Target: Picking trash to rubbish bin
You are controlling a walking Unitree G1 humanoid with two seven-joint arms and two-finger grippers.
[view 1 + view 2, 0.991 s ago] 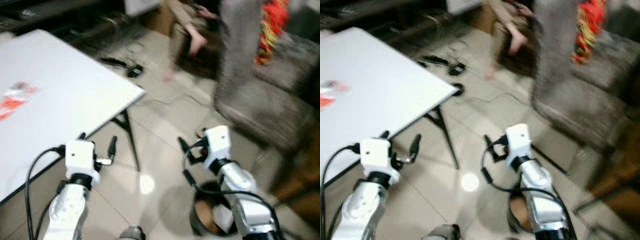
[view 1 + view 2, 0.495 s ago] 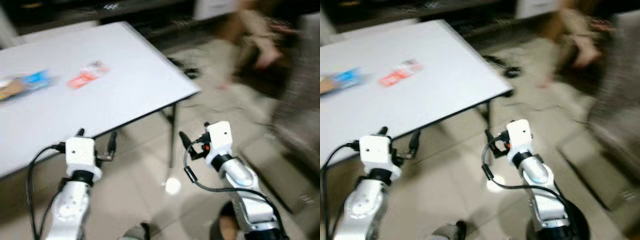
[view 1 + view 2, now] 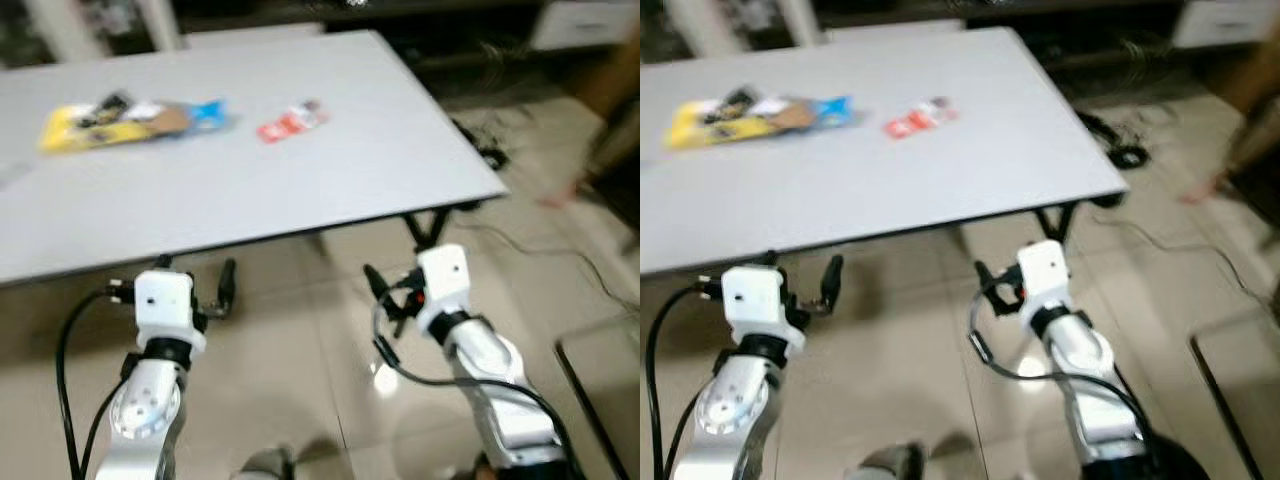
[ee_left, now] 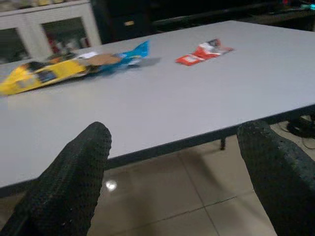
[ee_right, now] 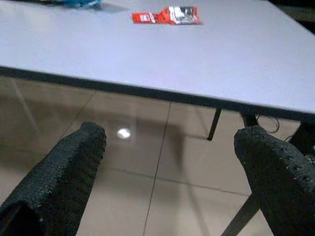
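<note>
Left wrist view: left gripper [image 4: 172, 162] gapes empty in front of the bench [image 4: 162, 103] edge, red wrapper [image 4: 204, 51] and yellow packet [image 4: 47, 73] beyond; right gripper [image 5: 167, 162] likewise spread.

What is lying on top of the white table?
On the white table lie a red wrapper and a yellow and blue packet. The table's far left part is out of frame.

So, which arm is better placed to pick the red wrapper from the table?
Right, probably: the right gripper is open and nearer the red wrapper than the left gripper.
</note>
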